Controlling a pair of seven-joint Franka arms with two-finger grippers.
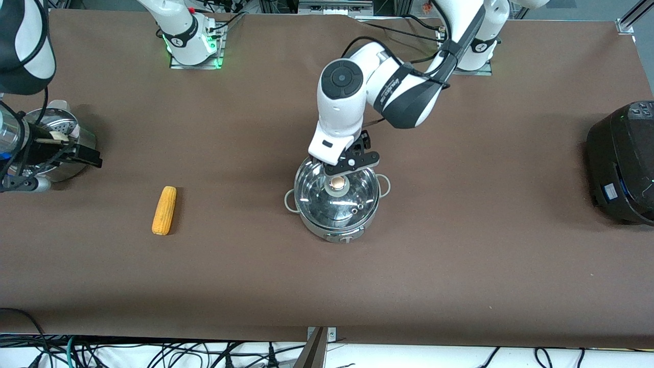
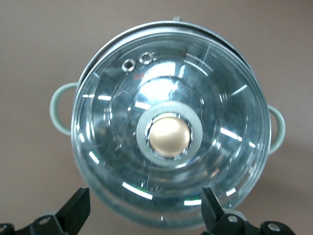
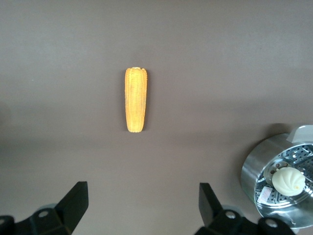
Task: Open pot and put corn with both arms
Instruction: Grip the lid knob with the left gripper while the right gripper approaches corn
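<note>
Front view: pot [image 1: 337,204] in the middle of the table, glass lid [image 1: 336,197] on. Corn [image 1: 164,210] flat on the table, well apart, toward the right arm's end.

Could go wrong: slipping off the smooth round knob [image 2: 168,135], dropping the lid. Could roll the corn away too, with a push from one finger only.

Left gripper [image 2: 144,208] right over the knob, wide open, holding nothing. Right gripper [image 3: 142,208] above the table near the corn, wide open, empty too.

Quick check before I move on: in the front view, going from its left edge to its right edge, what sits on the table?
Steel steamer basket with a white bun → yellow-orange corn cob → shiny stainless-steel pot with glass lid → black rice cooker.
</note>
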